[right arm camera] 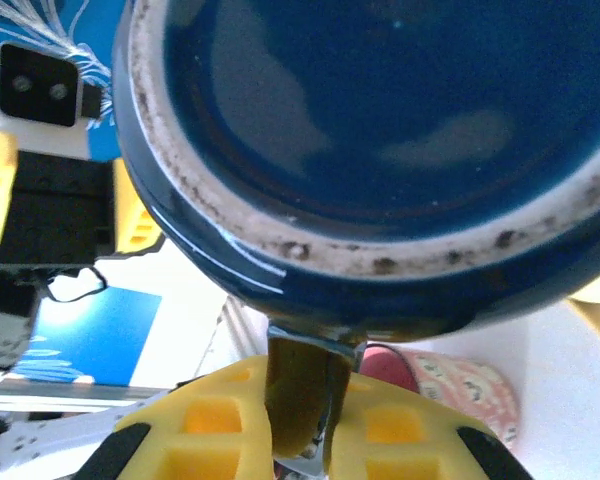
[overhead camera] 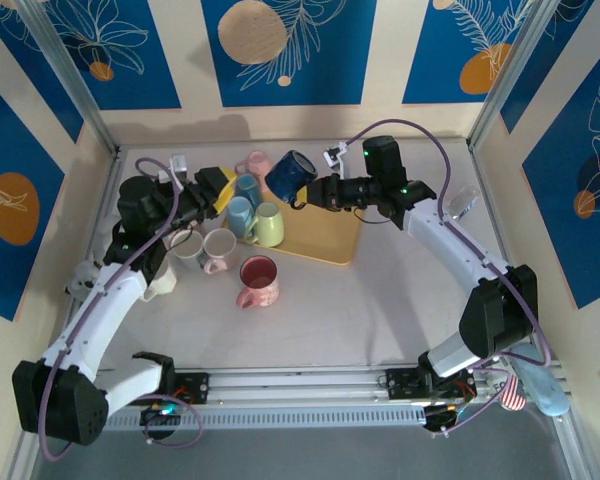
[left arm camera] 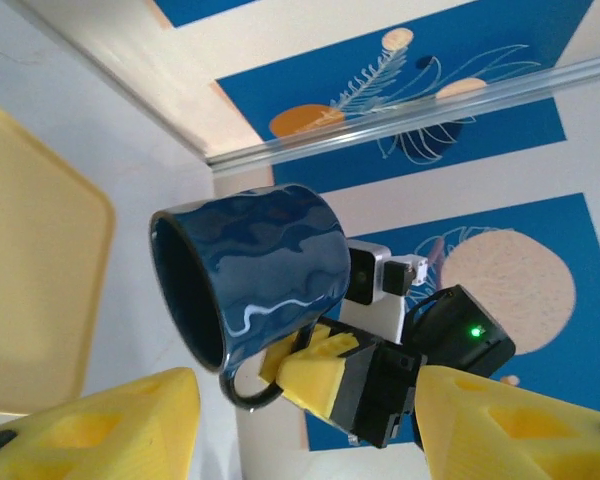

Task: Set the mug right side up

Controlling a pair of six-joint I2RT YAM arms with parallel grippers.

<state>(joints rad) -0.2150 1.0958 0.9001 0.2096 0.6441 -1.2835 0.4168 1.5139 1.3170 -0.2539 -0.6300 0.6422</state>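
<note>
Mug (overhead camera: 292, 172) pinched by handle alone in right gripper (right arm camera: 300, 425), held aloft, tilted. Left gripper (overhead camera: 218, 190) spread, empty, just beside mug. Risk: mug pivoted about thin handle grip, slipped, dropped toward tray (overhead camera: 330, 245) beneath right gripper.

One dark blue mug (overhead camera: 291, 172), two light blue mugs (overhead camera: 247, 188) (overhead camera: 240, 215), two pink mugs (overhead camera: 257, 162) (overhead camera: 257, 282), one pale green mug (overhead camera: 268, 226) and at least three whitish mugs (overhead camera: 186, 246) (overhead camera: 220, 246) make at least nine; there is one yellow tray (overhead camera: 330, 240).

Open tabletop (overhead camera: 380, 310) near the arm bases; clustered mugs (overhead camera: 268, 225) at the tray's (overhead camera: 325, 240) left edge, blue mug (overhead camera: 292, 172) aloft.
</note>
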